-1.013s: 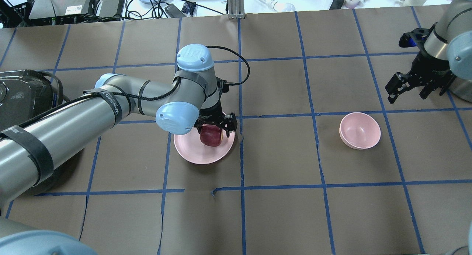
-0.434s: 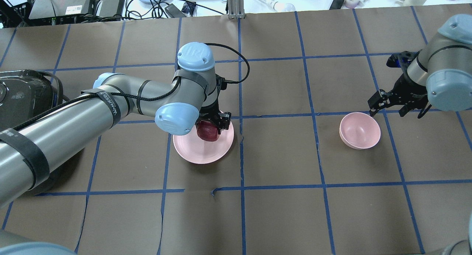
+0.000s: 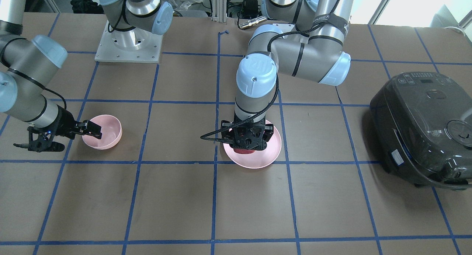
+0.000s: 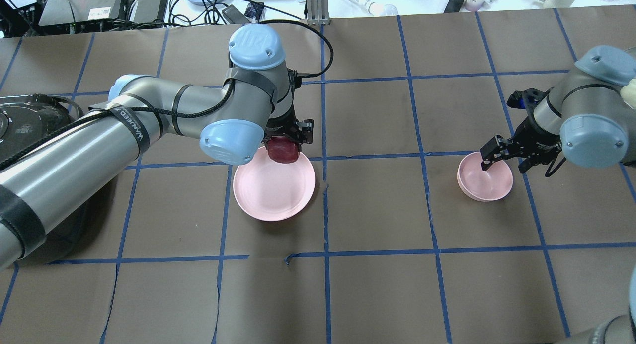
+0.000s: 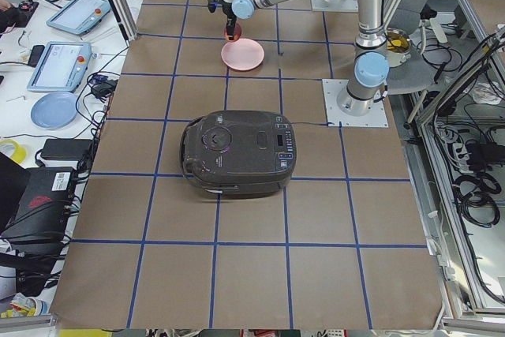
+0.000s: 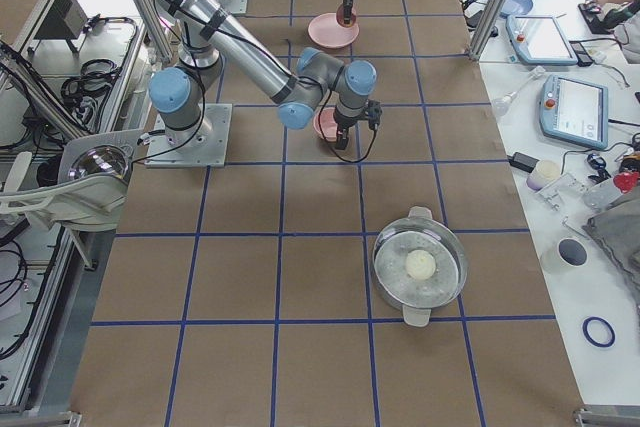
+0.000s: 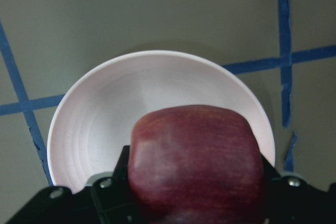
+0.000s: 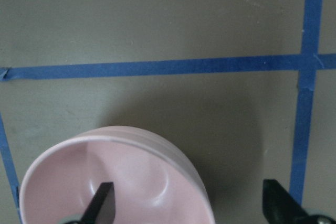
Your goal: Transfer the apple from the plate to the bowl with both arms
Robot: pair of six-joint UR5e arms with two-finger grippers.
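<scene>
Brown paper gridded with blue tape covers the table (image 4: 377, 284). Mid-table, the apple (image 7: 197, 161) hangs clamped in the left gripper (image 4: 285, 141) just above the plate (image 4: 273, 200). Firm, smooth and rounded, it likely needs gripping across its widest part. Near the right edge, the right gripper (image 4: 504, 160) straddles the bowl's (image 4: 489, 190) rim, spread.

Open stretch of table (image 4: 387, 200) between plate (image 4: 268, 195) and bowl (image 4: 489, 187). Left gripper (image 4: 284, 146) clamping apple (image 4: 283, 155) hangs over plate's far rim. Right gripper (image 4: 504, 166) straddles bowl's rim on robot's right side, one finger inside, other outside; bowl's other side open. Rice cooker (image 3: 424, 126) stands off plate's left; lidded pot (image 6: 420, 267) well beyond bowl.
</scene>
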